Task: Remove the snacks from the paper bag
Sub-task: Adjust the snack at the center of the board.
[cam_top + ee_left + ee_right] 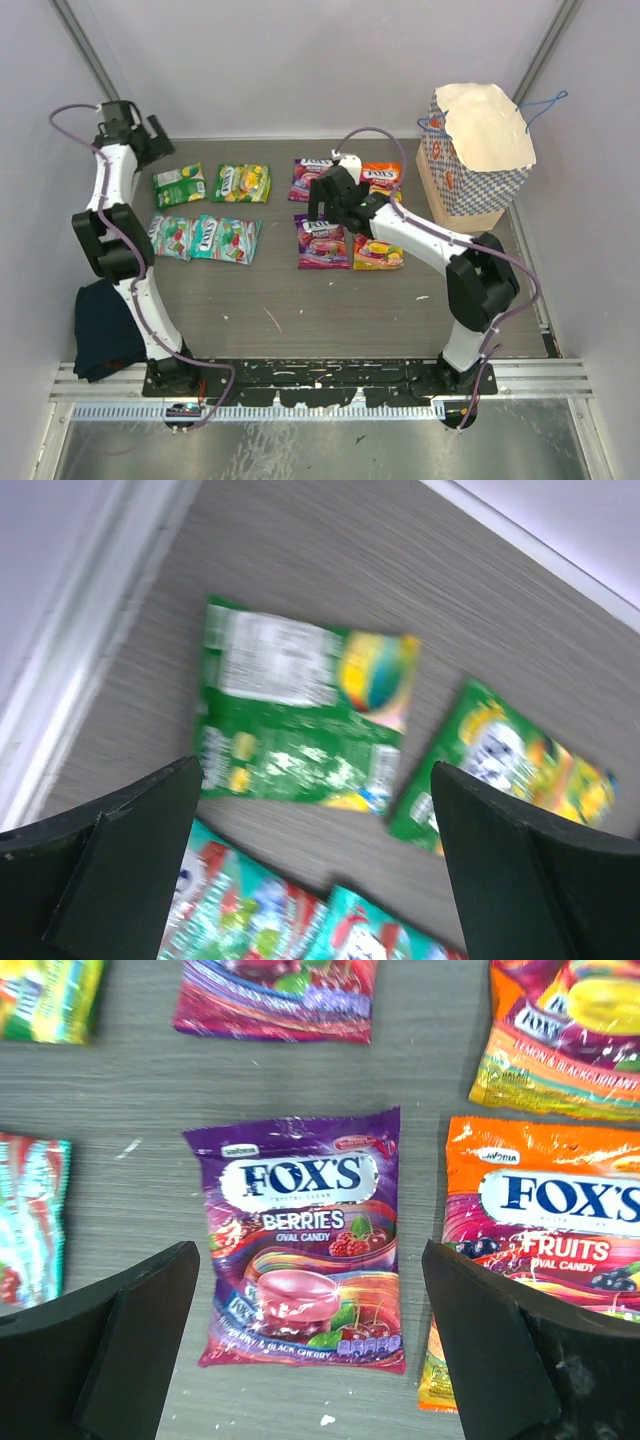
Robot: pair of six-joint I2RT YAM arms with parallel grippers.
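Several snacks lie flat on the table in two rows: green packets, teal packets, purple packets, and orange ones. The checkered paper bag stands at the back right, its cream inside showing. My right gripper hovers open over the purple packets; a purple Berries packet lies below the empty jaws. My left gripper is raised at the back left, open and empty, above a green packet.
A dark blue cloth lies at the table's front left, beside the left arm's base. White walls close in the table on three sides; a pale wall edge runs close to the left gripper. The bag's blue cord handle sticks out toward the right wall.
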